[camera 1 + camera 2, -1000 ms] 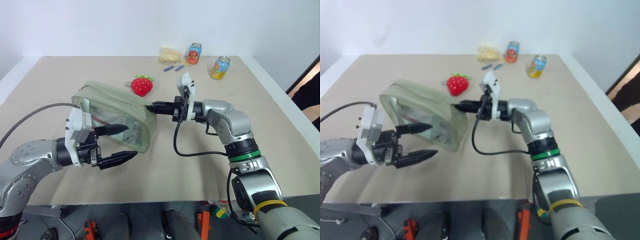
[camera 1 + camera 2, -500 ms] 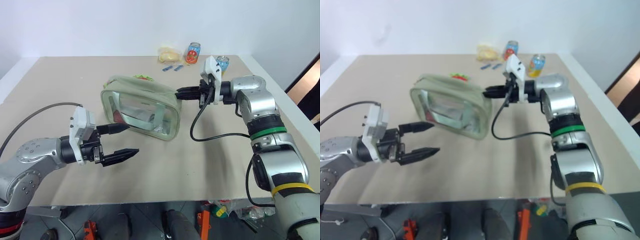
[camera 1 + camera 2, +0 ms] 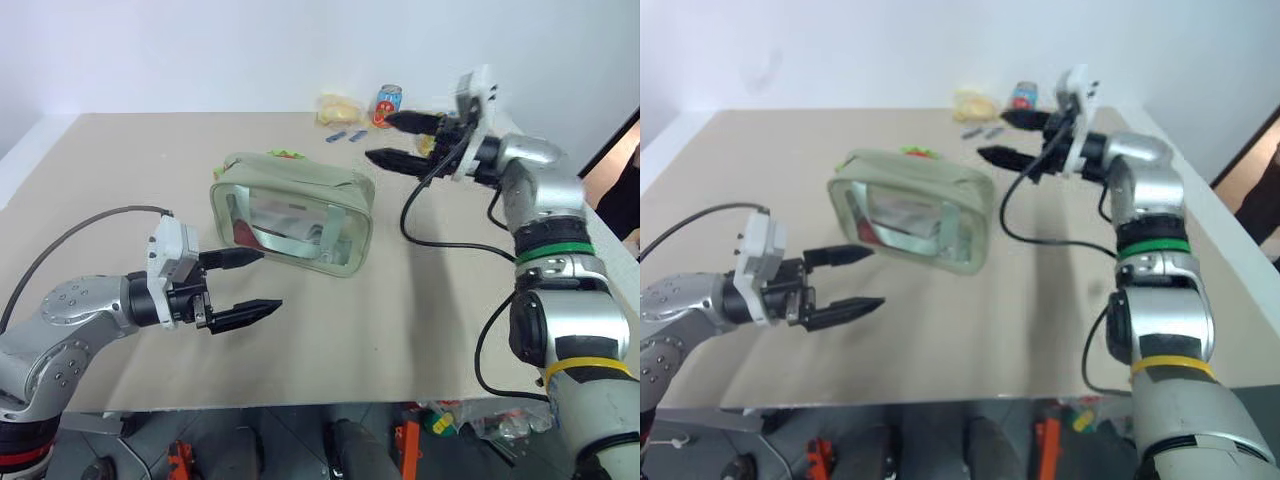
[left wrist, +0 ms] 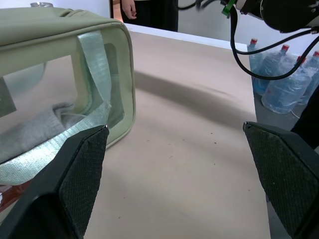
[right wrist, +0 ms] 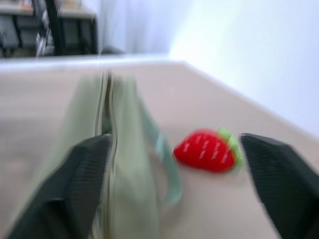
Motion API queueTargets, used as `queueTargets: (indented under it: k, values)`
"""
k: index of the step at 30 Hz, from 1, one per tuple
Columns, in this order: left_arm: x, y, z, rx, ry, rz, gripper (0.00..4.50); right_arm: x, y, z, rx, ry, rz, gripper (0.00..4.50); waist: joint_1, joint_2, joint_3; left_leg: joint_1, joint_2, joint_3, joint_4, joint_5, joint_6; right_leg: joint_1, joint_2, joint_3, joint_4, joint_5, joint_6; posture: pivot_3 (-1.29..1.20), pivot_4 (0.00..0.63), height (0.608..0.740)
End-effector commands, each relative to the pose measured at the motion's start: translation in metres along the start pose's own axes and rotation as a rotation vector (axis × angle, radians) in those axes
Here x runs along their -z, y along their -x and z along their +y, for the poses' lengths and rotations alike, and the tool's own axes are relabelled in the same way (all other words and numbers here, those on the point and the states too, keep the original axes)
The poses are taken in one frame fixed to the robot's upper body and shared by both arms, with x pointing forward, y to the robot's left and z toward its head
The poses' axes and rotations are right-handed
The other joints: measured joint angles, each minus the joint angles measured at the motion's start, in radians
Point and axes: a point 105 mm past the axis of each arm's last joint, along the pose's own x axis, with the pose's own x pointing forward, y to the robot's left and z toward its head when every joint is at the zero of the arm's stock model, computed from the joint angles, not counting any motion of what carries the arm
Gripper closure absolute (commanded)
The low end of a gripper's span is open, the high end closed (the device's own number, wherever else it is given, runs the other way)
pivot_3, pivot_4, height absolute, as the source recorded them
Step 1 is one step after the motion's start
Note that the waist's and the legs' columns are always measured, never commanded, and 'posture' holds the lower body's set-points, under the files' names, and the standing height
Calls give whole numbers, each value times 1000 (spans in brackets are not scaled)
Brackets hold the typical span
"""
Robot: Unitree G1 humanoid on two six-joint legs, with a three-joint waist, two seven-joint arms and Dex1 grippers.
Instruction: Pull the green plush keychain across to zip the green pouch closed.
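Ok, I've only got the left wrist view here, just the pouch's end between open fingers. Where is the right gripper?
Observer: The right gripper hangs open above the table, off to the right of the green pouch and clear of it, holding nothing.
Operator: Anything behind the pouch?
Observer: A red strawberry plush lies on the table just behind it.
Operator: Zip closed?
Observer: Along the top the zipper looks drawn together, but it's too blurred to be sure.

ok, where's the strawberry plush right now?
The strawberry plush lies on the table just behind the green pouch, on its far side; from the head views its top peeks over the pouch.
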Motion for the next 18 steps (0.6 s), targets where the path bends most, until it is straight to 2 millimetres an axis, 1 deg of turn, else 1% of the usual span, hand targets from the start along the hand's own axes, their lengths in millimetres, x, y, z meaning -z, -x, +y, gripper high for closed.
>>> queueTargets:
  k: [1,4,7,11,14,18]
  values:
    - [-7,0,-3,41,-11,-20,0,-15,11,21,21,31,-30,53,3,0,0,0,0,0,0,0,0,0,0,0,0,0,0,0,150,740]
    - [-7,-1,-6,79,9,-13,0,0,15,43,42,3,23,53,3,0,0,-1,0,0,0,0,0,0,0,0,1,0,1,0,150,740]
    - [-7,-2,-4,91,12,-10,0,17,14,61,61,-19,60,53,-3,0,0,0,0,0,0,0,0,-1,0,1,1,0,1,0,150,740]
    - [-12,-4,7,46,-30,-34,0,34,12,67,111,-15,90,53,-4,0,0,2,0,0,1,0,0,0,3,3,1,0,-1,0,150,740]
    - [-17,-5,19,-17,-74,-55,0,37,7,73,113,-31,87,53,-4,0,0,2,0,0,2,2,0,0,5,6,1,1,-2,0,150,740]
    - [-16,-6,22,-33,-93,-60,0,42,-2,80,105,-46,79,53,-4,0,0,2,0,0,3,2,0,0,6,7,1,2,-2,0,150,740]
